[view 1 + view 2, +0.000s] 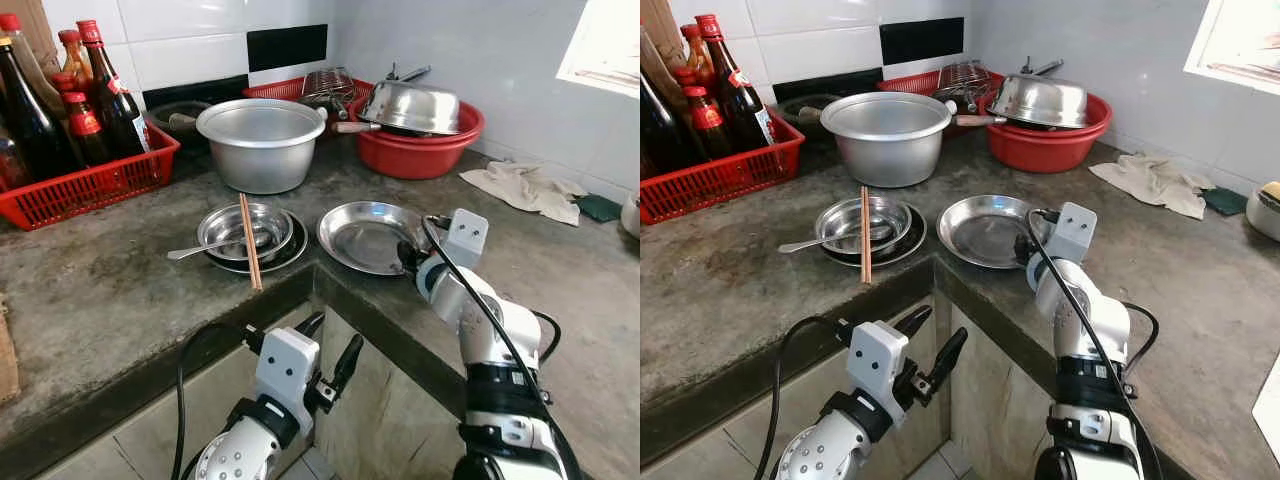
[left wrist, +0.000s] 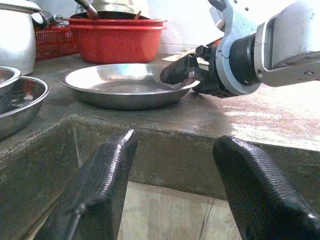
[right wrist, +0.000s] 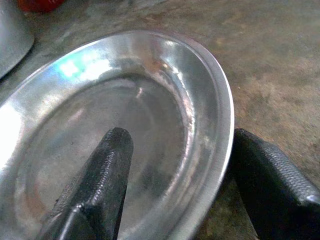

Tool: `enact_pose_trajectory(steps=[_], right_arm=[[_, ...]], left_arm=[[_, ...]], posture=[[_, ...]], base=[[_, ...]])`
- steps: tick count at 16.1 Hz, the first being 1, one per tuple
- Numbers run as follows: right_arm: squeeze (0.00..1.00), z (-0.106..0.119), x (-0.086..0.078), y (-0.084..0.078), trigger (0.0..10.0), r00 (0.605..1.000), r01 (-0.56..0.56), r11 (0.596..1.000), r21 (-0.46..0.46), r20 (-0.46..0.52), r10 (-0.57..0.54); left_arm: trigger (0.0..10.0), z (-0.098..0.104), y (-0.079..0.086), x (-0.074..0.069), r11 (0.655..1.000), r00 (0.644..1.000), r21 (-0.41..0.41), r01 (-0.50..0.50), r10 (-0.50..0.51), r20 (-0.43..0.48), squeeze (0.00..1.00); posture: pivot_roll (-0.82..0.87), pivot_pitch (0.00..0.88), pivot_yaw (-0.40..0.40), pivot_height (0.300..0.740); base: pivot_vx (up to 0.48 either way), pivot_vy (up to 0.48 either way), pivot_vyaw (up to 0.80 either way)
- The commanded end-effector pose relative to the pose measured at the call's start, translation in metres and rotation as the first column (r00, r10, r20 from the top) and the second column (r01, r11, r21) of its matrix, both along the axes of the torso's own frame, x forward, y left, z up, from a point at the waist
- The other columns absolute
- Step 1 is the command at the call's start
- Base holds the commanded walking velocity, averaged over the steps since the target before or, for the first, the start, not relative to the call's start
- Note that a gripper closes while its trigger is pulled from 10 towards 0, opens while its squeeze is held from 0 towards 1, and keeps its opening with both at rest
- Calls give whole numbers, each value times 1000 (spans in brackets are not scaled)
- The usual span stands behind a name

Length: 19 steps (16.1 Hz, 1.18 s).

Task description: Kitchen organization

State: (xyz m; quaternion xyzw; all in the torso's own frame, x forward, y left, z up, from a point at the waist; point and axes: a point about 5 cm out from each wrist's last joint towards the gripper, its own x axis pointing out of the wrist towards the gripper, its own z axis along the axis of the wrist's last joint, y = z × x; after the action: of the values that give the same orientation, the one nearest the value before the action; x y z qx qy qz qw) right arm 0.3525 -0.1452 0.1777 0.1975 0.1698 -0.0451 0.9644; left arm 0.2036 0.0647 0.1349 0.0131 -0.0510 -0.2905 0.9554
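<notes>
Straddling steel plate (image 3: pixel 150 125) rim, R gripper (image 3: pixel 175 180) open, no grip | L gripper (image 2: pixel 175 190) open, empty, in front of counter (image 1: pixel 100 290) edge

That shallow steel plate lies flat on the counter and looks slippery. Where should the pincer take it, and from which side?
Probably the raised rim on the robot's right side. The steel plate sits flat, so only its rim offers an edge. The right pincer already straddles that rim, one finger inside, the other outside, still open.

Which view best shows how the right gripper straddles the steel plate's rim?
Right wrist view: the right gripper has one finger inside the steel plate, one outside. The left wrist view shows this side-on; eye views hide the fingers behind the wrist.
</notes>
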Motion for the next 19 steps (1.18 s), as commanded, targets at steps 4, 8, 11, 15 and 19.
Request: enact_pose_trajectory(steps=[4,8,11,15,19], right_arm=[[0,2,5,9,10000,999,-29,999,19,-33,30],[0,-7,6,8,5961,994,-12,1000,10,-108,13],[0,-4,8,6,0,994,15,999,49,-109,-10],[0,-6,9,2,0,989,59,995,82,-141,-47],[0,-6,11,-2,0,981,130,973,193,-170,-97]], left_arm=[[10000,3,-1,-1,1000,1000,2,-5,5,25,0],[10000,4,-1,0,1000,1000,2,-12,12,28,0],[10000,3,0,0,1000,999,5,-20,20,27,0],[10000,4,-1,1,1000,999,4,-26,26,28,0],[10000,4,0,2,999,999,9,-39,39,31,0]], posture=[[76,0,-93,740],[77,2,-97,740],[75,13,-98,740],[74,21,-97,740],[74,22,-99,740]], base=[[0,0,0],[0,0,0],[0,0,0],[0,0,0],[0,0,0]])
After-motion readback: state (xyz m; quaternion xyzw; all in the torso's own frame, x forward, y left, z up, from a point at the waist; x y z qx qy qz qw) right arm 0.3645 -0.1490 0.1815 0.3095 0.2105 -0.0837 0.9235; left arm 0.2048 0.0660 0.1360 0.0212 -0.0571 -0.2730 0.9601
